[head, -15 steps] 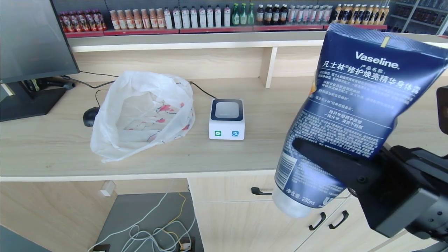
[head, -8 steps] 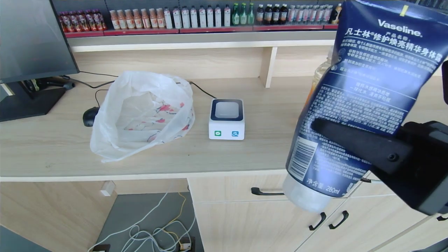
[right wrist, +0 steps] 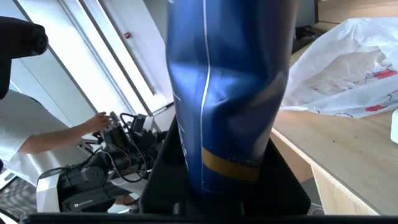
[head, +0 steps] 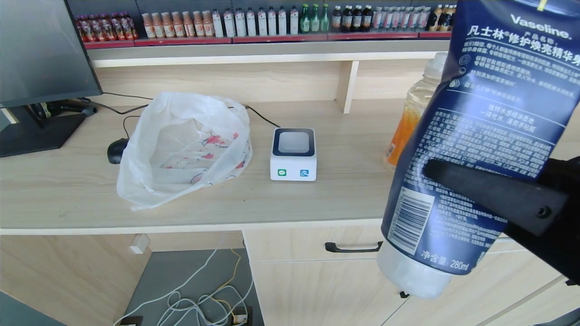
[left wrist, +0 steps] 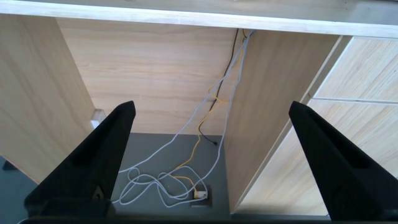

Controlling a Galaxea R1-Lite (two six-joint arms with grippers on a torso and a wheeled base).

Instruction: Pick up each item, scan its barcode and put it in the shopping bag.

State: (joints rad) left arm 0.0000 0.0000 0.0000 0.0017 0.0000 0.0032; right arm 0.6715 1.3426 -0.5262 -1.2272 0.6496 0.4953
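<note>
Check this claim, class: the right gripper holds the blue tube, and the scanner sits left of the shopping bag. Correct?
No. The head view shows the scanner right of the shopping bag; the right gripper does hold the blue tube.

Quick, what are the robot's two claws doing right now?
Left gripper: open, holding nothing.
Right gripper: closed on the blue tube.

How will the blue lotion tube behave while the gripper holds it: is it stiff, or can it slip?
Probably soft: the lotion tube creases where the right gripper squeezes it. Its glossy skin may let it slide, since it is held with the cap pointing downward.
</note>
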